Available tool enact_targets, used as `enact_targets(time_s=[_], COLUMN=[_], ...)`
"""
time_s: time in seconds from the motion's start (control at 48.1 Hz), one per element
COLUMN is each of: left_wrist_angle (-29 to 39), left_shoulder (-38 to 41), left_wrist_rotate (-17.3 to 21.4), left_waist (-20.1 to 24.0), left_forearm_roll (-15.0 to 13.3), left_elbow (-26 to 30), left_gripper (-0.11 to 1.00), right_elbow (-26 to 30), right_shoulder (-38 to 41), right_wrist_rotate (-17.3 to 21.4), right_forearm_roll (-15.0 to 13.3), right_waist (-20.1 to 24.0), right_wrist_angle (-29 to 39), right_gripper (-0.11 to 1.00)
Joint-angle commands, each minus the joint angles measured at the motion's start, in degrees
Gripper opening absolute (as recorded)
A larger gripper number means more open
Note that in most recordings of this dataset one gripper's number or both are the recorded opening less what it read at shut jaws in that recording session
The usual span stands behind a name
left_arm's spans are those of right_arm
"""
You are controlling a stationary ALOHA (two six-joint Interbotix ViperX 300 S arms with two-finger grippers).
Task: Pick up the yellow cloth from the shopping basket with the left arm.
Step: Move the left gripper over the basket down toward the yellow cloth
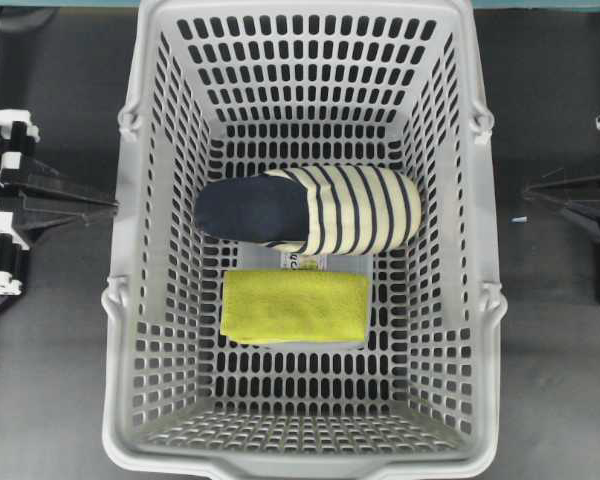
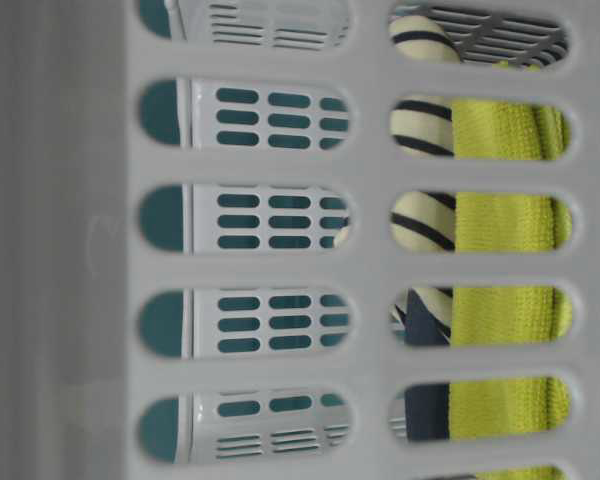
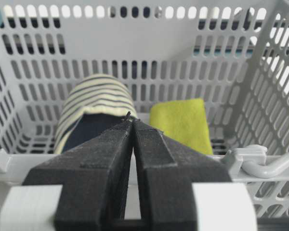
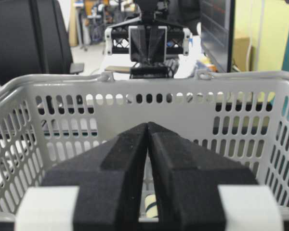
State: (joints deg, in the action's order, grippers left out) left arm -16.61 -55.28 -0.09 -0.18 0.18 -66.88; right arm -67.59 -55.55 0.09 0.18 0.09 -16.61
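Raised outside the shopping basket (image 1: 130,300), both end effectors closed and empty: left (image 3: 131,120), right (image 4: 148,124).

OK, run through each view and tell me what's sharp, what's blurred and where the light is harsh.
Overhead: evenly lit, yellow cloth and slipper sharp. Table-level: shopping basket wall fills the frame, soft-focus. Left wrist: left end effector blurred near the lens, cloth clear. Right wrist: background bright, right end effector soft.

Lab or office: black chair (image 4: 19,38), dark monitor (image 4: 216,29), cluttered desks behind
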Motion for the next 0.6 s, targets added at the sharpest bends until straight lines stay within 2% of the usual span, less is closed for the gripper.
enact_targets(time_s=[0.0,0.062,0.125,0.249,0.436,0.499,0.582], left_wrist_angle=[2.6,5.9,9.7,18.7,31.3,35.0,39.2], left_shoulder=[1.1,2.3,3.8,8.3,17.5,20.8,25.1], left_wrist_rotate=[-0.9,-1.1,-1.1,-0.8,-0.6,-0.5,-0.4], left_waist=[0.4,0.4,0.3,-0.4,-1.4,-1.9,-2.4], left_forearm_roll=[2.3,2.3,2.4,2.3,2.4,2.3,2.3], left_elbow=[4.2,6.9,10.0,17.5,29.7,33.5,37.9], left_gripper=[0.06,0.03,0.01,0.01,0.01,0.01,0.01], right_elbow=[0.7,0.7,0.7,0.8,1.8,2.0,2.1], right_shoulder=[0.8,0.8,0.8,0.8,0.8,0.7,0.6], right_wrist_rotate=[0.4,0.9,1.8,4.1,4.6,4.6,4.7], right_forearm_roll=[0.1,0.7,0.7,0.7,0.7,0.7,0.7], right_waist=[0.2,0.3,0.5,0.5,0.5,0.5,0.5], right_wrist_angle=[-0.3,0.2,0.4,0.7,4.4,6.1,7.4], right_gripper=[0.00,0.05,-0.01,-0.01,-0.01,0.02,0.12])
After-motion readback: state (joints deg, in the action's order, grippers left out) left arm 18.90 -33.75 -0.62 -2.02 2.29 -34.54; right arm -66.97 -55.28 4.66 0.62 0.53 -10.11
